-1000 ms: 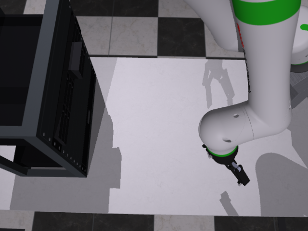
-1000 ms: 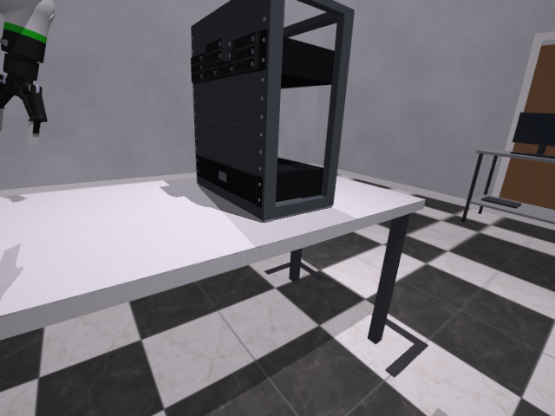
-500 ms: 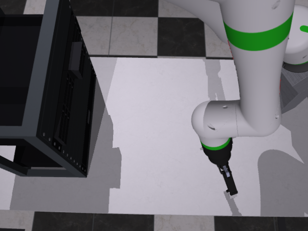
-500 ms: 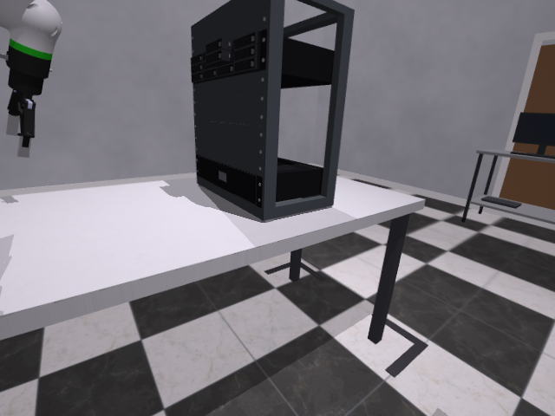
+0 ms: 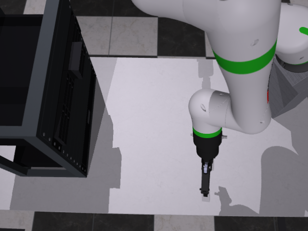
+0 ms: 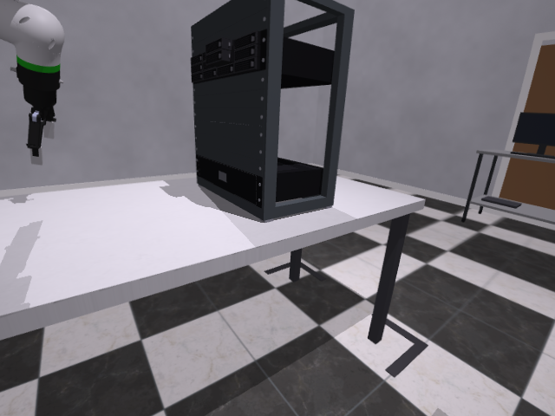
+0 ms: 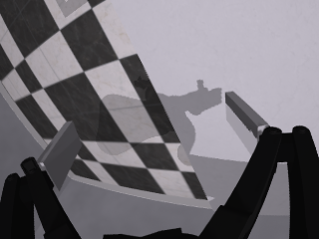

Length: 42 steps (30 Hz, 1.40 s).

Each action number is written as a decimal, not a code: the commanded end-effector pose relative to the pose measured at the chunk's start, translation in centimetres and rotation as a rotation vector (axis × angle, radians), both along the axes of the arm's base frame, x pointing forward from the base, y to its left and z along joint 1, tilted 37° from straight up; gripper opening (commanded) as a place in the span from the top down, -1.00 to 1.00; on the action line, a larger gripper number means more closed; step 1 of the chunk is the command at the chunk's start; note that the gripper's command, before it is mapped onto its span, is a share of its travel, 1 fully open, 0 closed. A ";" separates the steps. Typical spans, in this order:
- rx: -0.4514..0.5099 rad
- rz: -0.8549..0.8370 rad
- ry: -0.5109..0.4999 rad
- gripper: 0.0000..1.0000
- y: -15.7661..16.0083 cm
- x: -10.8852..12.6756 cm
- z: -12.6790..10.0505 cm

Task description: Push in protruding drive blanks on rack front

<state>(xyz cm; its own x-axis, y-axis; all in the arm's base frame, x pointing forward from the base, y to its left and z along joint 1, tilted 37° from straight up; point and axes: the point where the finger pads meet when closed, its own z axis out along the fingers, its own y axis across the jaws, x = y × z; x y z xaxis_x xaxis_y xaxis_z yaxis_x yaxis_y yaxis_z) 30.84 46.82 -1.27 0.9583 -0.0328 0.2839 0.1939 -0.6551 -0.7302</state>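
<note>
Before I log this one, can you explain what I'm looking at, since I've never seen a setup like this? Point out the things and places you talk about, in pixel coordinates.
The machine is one white arm (image 5: 245, 44) (image 6: 39, 33) with a two-fingered gripper (image 5: 205, 191) (image 6: 35, 150) (image 7: 149, 119), open and holding nothing. The top view looks down on the table (image 5: 154, 104) (image 6: 134, 232); the exterior view sees it from the side; the wrist view looks out past the fingers. On the table stands a dark rack (image 5: 31, 82) (image 6: 271, 134). Blanks (image 5: 75, 58) (image 6: 218, 49) stick out of its front, and the task is to push them in.

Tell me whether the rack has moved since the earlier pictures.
No; the rack stands at the same spot against the table.
</note>
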 end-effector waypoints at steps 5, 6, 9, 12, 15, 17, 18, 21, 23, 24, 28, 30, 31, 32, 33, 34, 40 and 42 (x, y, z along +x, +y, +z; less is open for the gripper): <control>0.215 -0.212 0.085 -1.00 -0.8 5.7 2.3; 0.242 -0.240 0.092 -1.00 -1.1 6.5 2.6; 0.324 -0.323 0.109 -1.00 -2.3 9.0 3.7; 0.351 -0.351 0.113 -1.00 -2.7 9.8 4.1; 0.432 -0.431 0.121 -1.00 -4.4 12.3 5.3; 0.485 -0.484 0.122 -1.00 -5.6 13.9 6.1; 0.511 -0.509 0.121 -1.00 -6.3 14.7 6.5; 0.590 -0.583 0.115 -1.00 -8.6 16.9 7.7; 0.641 -0.630 0.107 -1.00 -10.3 18.3 8.5; 0.666 -0.653 0.102 -1.00 -11.2 18.9 9.0; 0.715 -0.696 0.090 -1.00 -12.9 20.1 9.8; 0.763 -0.737 0.076 -1.00 -14.8 21.1 10.6; 0.787 -0.757 0.068 -1.00 -15.7 21.6 11.0; 0.810 -0.776 0.059 -1.00 -16.7 22.0 11.5; 0.832 -0.795 0.050 -1.00 -17.7 22.4 11.9; 0.855 -0.812 0.040 -1.00 -18.6 22.8 12.3; 0.979 -0.905 -0.027 -1.00 -24.3 24.3 14.7; 1.016 -0.931 -0.052 -1.00 -26.2 24.6 15.5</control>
